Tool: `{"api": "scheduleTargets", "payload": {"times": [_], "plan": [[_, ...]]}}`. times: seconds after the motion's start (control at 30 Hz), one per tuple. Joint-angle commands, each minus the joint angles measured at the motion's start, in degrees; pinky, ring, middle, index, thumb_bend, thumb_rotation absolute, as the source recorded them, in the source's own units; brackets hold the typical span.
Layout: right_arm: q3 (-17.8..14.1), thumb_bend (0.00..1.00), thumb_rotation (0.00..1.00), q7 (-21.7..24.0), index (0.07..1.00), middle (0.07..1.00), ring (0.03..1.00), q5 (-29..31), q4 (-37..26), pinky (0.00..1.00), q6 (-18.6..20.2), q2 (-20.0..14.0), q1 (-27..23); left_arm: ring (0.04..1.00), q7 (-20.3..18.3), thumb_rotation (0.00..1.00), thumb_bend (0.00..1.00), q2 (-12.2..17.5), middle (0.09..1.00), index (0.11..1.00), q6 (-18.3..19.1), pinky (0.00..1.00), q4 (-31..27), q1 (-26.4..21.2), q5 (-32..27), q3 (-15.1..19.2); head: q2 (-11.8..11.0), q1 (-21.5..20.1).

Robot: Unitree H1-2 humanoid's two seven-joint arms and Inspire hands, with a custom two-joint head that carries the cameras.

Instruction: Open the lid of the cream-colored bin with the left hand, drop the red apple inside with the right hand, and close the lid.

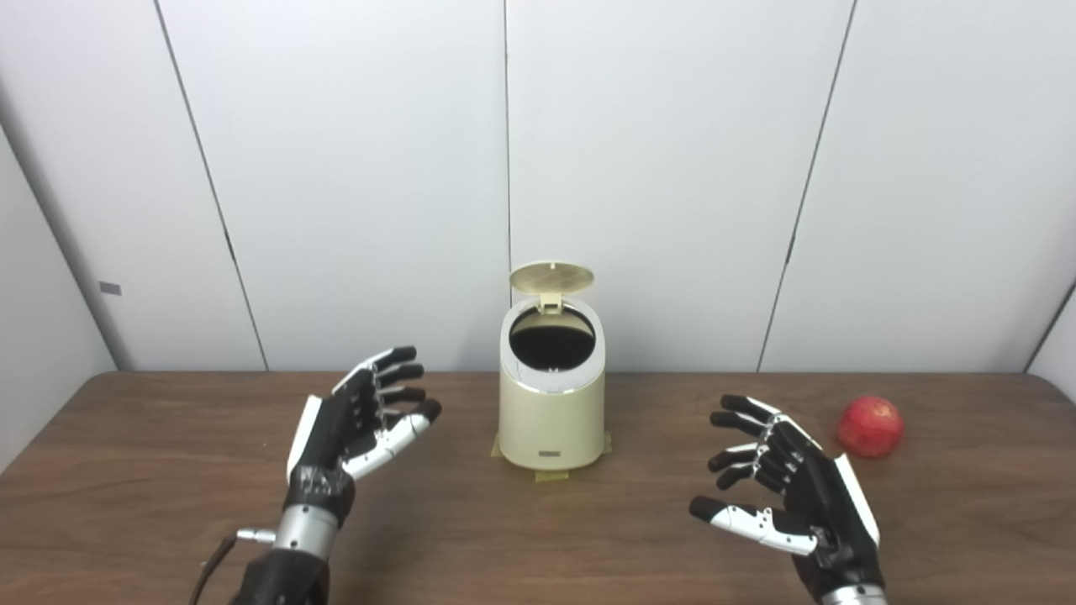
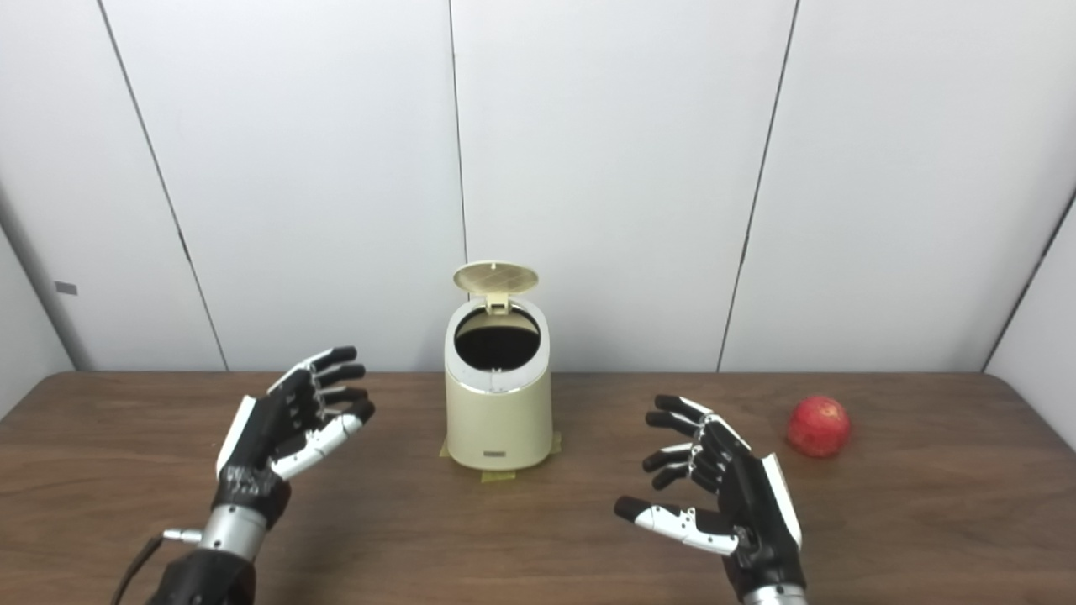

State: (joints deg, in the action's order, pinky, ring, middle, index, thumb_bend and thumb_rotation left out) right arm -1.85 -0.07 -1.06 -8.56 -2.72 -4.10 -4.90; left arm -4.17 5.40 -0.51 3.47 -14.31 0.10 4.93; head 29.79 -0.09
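The cream-colored bin (image 1: pixel 551 420) stands upright at the middle of the brown table, near the wall. Its round lid (image 1: pixel 551 278) is tipped up at the back, and the dark opening (image 1: pixel 551 343) shows. A red apple (image 1: pixel 870 427) lies on the table at the right. My left hand (image 1: pixel 357 424) hovers to the left of the bin, open, fingers apart and holding nothing. My right hand (image 1: pixel 786 491) is open too, between the bin and the apple and nearer the front, touching neither.
The wooden table (image 1: pixel 151 470) runs the full width of the view. White wall panels (image 1: pixel 672 168) rise just behind the bin. Bits of tape (image 1: pixel 551 476) show under the bin's base. A cable (image 1: pixel 214 559) trails from my left wrist.
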Motion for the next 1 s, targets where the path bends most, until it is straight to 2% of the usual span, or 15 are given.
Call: {"api": "scheduleTargets", "payload": {"times": [0.0, 0.23, 0.4, 0.47, 0.5, 0.53, 0.57, 0.67, 0.7, 0.73, 0.8, 0.87, 0.97], "plan": [[-0.2, 0.75, 0.15, 0.3, 0.747, 0.724, 0.527, 0.1, -0.8, 0.42, -1.6, -0.5, -2.0, 0.684, 1.1, 0.21, 0.67, 0.1, 0.748, 0.788, -3.8, 0.57, -1.9, -2.0, 0.2, -0.1, -0.1, 0.0], [-0.6, 0.77, 0.17, 0.2, 0.742, 0.714, 0.529, 0.3, -0.2, 0.42, -2.3, -0.9, -2.2, 0.667, 1.8, 0.16, 0.61, -0.4, 0.746, 0.784, -7.4, 0.54, -0.2, 0.1, 0.8, -1.0, -0.9, -1.1], [-1.7, 0.79, 0.21, 0.9, 0.741, 0.715, 0.54, 2.3, -0.9, 0.42, -2.9, -2.3, -2.4, 0.648, 2.0, 0.14, 0.63, -0.3, 0.729, 0.762, -8.9, 0.51, 0.6, 0.4, 1.2, -1.8, -1.2, -2.7], [-2.6, 0.77, 0.2, 1.4, 0.749, 0.726, 0.54, 2.6, -2.1, 0.41, -2.1, -3.9, -2.6, 0.65, 1.8, 0.14, 0.64, 0.0, 0.73, 0.76, -9.0, 0.51, 0.5, 0.5, 1.0, -1.9, -1.3, -4.4], [-3.2, 0.77, 0.18, 1.8, 0.749, 0.73, 0.548, 2.8, -2.2, 0.43, -2.1, -5.1, -3.0, 0.656, 1.6, 0.14, 0.64, 0.2, 0.732, 0.762, -8.9, 0.52, 0.5, 0.6, 0.9, -2.0, -1.3, -4.6], [-4.2, 0.77, 0.17, 2.1, 0.767, 0.744, 0.583, 2.6, -2.4, 0.5, -1.7, -6.9, -3.6, 0.664, 1.5, 0.15, 0.64, 0.5, 0.734, 0.763, -9.0, 0.53, 0.5, 0.7, 1.0, -2.0, -1.4, -6.2], [-4.8, 0.77, 0.17, 2.3, 0.77, 0.746, 0.589, 2.5, -2.4, 0.5, -1.4, -8.0, -4.0, 0.665, 1.4, 0.15, 0.64, 0.7, 0.734, 0.763, -9.1, 0.53, 0.6, 0.8, 1.0, -2.0, -1.4, -6.2], [-6.7, 0.8, 0.19, 2.7, 0.789, 0.771, 0.628, 2.7, -1.5, 0.53, -1.1, -11.5, -5.5, 0.663, 1.2, 0.16, 0.66, 1.3, 0.729, 0.757, -9.2, 0.53, 1.0, 1.0, 0.6, -1.8, -1.9, -11.4], [-7.1, 0.8, 0.19, 2.9, 0.793, 0.777, 0.634, 2.8, -1.3, 0.53, -1.2, -12.2, -5.9, 0.661, 1.1, 0.17, 0.66, 1.4, 0.728, 0.757, -9.3, 0.53, 1.1, 1.0, 0.4, -1.8, -1.9, -11.4], [-7.4, 0.8, 0.19, 3.0, 0.794, 0.779, 0.637, 2.2, -1.7, 0.54, -0.4, -13.5, -6.4, 0.66, 0.9, 0.17, 0.66, 1.6, 0.727, 0.757, -9.4, 0.53, 1.3, 1.1, 0.0, -1.8, -2.4, -14.1], [-7.7, 0.81, 0.21, 2.8, 0.788, 0.779, 0.639, 1.2, -2.6, 0.55, 0.9, -14.7, -7.0, 0.664, 0.6, 0.15, 0.65, 2.0, 0.732, 0.761, -9.7, 0.53, 1.5, 1.2, -0.4, -1.7, -2.8, -15.7], [-7.8, 0.81, 0.2, 2.2, 0.782, 0.767, 0.633, 0.2, -4.6, 0.55, 3.7, -15.3, -7.6, 0.669, 0.5, 0.15, 0.63, 2.4, 0.738, 0.768, -9.8, 0.54, 1.7, 1.2, -0.6, -1.5, -3.3, -18.0], [-8.2, 0.81, 0.17, 1.0, 0.799, 0.767, 0.651, -2.9, -7.8, 0.54, 8.8, -15.6, -8.4, 0.683, 0.2, 0.11, 0.6, 3.1, 0.751, 0.774, -10.1, 0.55, 2.3, 1.1, -1.0, -1.2, -3.7, -19.4]]}}
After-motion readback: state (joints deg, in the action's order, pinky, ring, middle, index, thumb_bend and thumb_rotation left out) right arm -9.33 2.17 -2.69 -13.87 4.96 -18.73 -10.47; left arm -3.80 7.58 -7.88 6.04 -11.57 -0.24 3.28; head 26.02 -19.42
